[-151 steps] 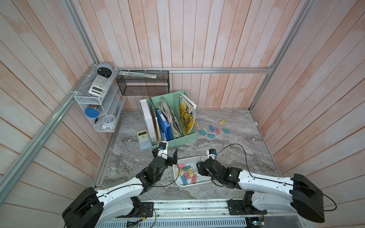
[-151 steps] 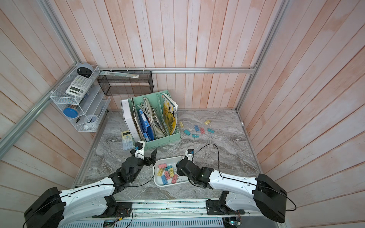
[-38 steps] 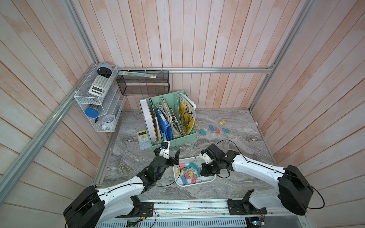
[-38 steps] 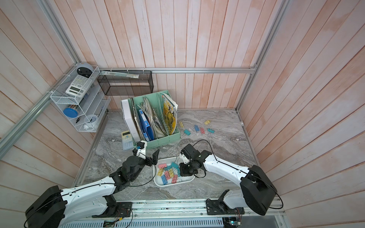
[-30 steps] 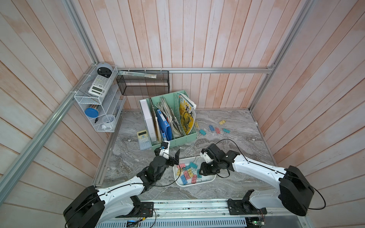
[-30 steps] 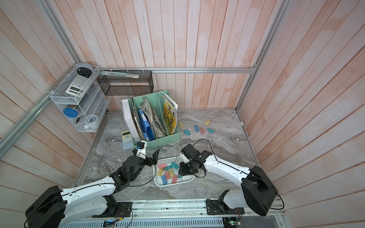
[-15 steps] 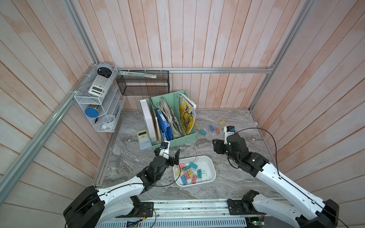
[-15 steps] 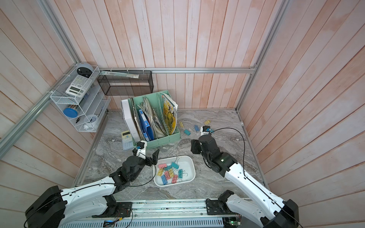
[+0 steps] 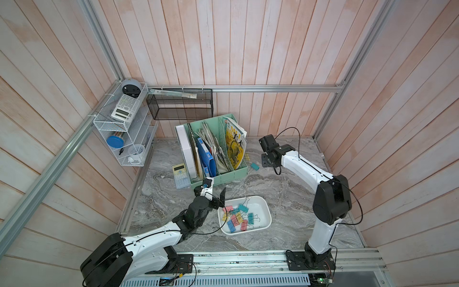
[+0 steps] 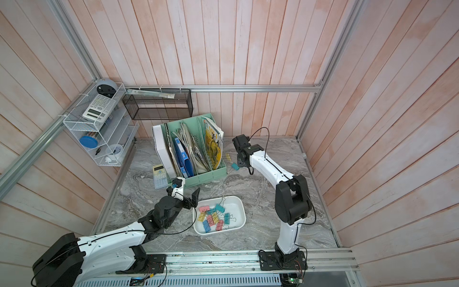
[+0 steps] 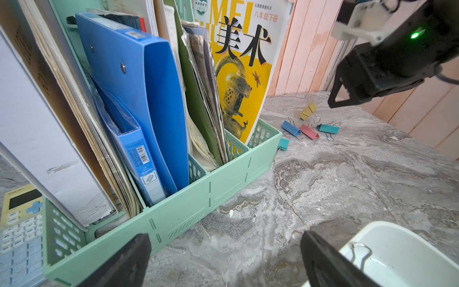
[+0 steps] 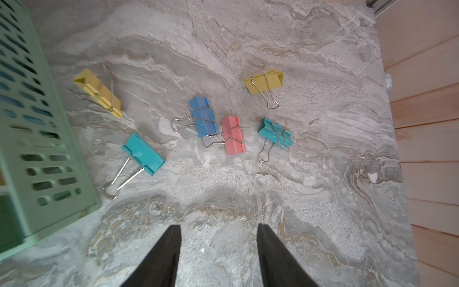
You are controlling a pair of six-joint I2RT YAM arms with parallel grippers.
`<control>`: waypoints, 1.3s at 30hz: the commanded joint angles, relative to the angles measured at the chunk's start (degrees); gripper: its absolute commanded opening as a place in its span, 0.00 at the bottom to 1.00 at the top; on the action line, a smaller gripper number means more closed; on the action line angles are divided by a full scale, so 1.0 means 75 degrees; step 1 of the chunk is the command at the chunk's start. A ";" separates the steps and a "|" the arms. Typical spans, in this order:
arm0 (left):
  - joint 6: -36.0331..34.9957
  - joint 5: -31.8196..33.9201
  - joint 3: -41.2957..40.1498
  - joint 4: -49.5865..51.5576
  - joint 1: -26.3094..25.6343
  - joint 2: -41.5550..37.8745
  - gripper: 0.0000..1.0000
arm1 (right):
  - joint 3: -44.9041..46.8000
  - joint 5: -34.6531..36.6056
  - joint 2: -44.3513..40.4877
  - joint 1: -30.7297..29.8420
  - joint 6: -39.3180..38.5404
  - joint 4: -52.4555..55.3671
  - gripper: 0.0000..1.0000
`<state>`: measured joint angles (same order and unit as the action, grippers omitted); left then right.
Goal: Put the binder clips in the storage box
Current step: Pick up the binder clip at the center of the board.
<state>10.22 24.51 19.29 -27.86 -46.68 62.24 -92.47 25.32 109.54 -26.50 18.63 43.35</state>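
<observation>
Six loose binder clips (image 12: 229, 135) lie on the marble table (image 12: 323, 174) at the storage box's (image 9: 259, 211) 1 o'clock. The right gripper (image 12: 218, 225) hangs above them, its fingers (image 12: 161, 256) moderately apart, with nothing between them and no clip touched. The left gripper (image 11: 224, 237) gapes wide and empty at the box's 10 o'clock corner, and more binder clips (image 9: 237, 218) are heaped in the box's 9 o'clock half.
</observation>
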 commanded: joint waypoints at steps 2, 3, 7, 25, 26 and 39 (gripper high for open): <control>-0.0128 0.0150 0.0112 -0.0016 -0.0034 -0.0013 1.00 | -0.0781 0.0660 0.0832 0.0122 -0.0574 0.0571 0.55; -0.0123 0.0132 0.0112 -0.0018 -0.0043 -0.0013 1.00 | -0.0928 0.0678 0.1013 0.0162 -0.0630 0.0582 0.55; -0.0114 0.0118 0.0115 -0.0029 -0.0026 -0.0039 1.00 | -0.1473 0.0717 0.1724 0.0296 -0.0906 0.0536 0.55; -0.0129 0.0107 0.0113 -0.0016 -0.0034 -0.0025 1.00 | -0.2555 0.0341 0.3029 0.0785 -0.1131 0.0486 0.14; -0.0131 0.0113 0.0112 -0.0016 -0.0034 -0.0023 1.00 | -0.2512 0.0366 0.3003 0.0783 -0.1125 0.0478 0.09; -0.0085 -0.0122 0.0038 -0.0154 -0.0040 -0.0114 1.00 | 0.0131 0.0193 0.0141 0.0712 -0.0515 -0.0670 0.00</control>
<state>10.04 24.25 19.29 -27.92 -46.68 61.98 -94.43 27.64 117.95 -20.78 12.03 41.54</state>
